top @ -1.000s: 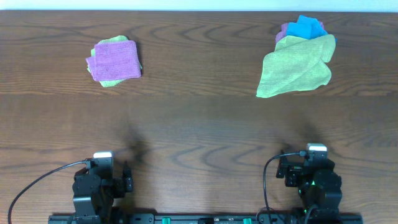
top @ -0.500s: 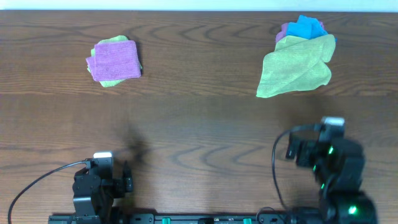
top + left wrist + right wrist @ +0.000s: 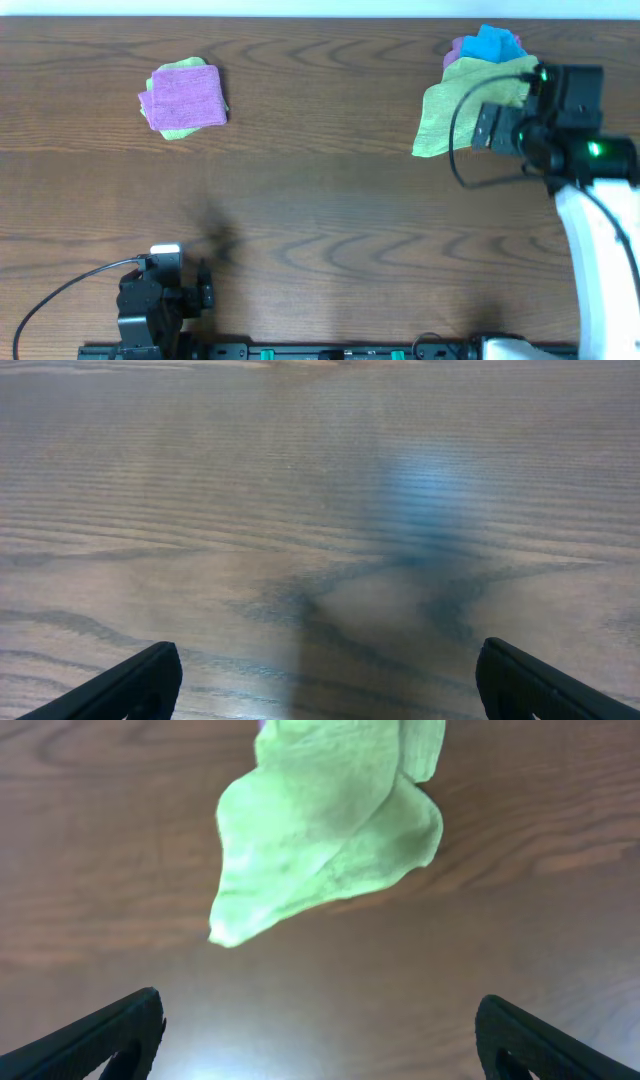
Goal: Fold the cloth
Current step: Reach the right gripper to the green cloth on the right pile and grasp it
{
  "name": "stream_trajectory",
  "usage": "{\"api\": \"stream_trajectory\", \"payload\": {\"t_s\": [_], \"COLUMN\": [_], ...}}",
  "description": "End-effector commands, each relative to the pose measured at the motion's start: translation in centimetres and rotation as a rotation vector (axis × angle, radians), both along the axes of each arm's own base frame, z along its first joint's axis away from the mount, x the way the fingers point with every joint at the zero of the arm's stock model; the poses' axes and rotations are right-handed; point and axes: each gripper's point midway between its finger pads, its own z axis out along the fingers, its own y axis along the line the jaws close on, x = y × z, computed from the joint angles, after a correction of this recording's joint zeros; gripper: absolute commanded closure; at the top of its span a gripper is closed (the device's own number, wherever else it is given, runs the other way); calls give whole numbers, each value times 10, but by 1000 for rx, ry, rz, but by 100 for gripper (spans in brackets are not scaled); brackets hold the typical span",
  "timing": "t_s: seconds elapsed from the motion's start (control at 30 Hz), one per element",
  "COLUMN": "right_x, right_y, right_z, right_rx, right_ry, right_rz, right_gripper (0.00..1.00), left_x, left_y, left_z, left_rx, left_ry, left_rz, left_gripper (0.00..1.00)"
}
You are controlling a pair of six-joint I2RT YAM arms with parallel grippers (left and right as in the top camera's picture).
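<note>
Cloth lies crumpled near the far right corner of the table. Right gripper hovers over it, jaws wide apart, empty. Left gripper is parked at the near edge, also wide and empty. Advise coming down on the pointed loose corner and pinching a single layer.

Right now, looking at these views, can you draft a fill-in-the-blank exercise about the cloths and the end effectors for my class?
1. The crumpled cloth nearest the right end effector is ____ in colour.
2. That end effector's jaws stand ____.
3. The topmost folded cloth at far left is ____.
4. The left end effector holds ____.
Missing words: green; open; purple; nothing.
</note>
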Motion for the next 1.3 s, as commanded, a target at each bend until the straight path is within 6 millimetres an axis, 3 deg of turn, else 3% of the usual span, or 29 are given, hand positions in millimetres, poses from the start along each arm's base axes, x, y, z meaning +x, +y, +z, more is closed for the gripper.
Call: {"api": "stream_trajectory", "payload": {"t_s": [0.0, 0.23, 0.37, 0.53, 0.63, 0.8, 0.87, 0.93, 1.2, 1.27], "right_x": [25, 94, 104, 152, 167, 175, 176, 177, 181, 179], "right_y": [-15, -32, -55, -44, -45, -55, -56, -59, -69, -71], "right_z": [-3, -31, -44, -56, -71, -116, -129, -137, -147, -148], "right_rx": [-24, -28, -108, -12, -2, -23, -21, -35, -70, -80], "right_ry": [-25, -103, -100, -229, -247, -191, -170, -162, -161, -154], "right_rz": [-84, -52, -112, -7, 0, -42, -49, -60, -94, -103], "right_gripper": [1, 1, 1, 5, 7, 8, 13, 18, 14, 10], "left_x": [-6, -6, -6, -6, -6, -6, -6, -6, -6, -6], "left_y": [4, 4, 4, 4, 4, 4, 4, 4, 4, 4], "left_z": [-17, -17, -17, -17, -17, -17, -17, -17, -17, -17], "left_rx": [33, 33, 33, 33, 33, 33, 33, 33, 33, 33], "left_ry": [60, 60, 60, 60, 60, 60, 60, 60, 60, 60], "left_rz": [0, 0, 0, 0, 0, 0, 0, 0, 0, 0], "left_gripper": [5, 5, 5, 5, 5, 5, 5, 5, 5, 5]}}
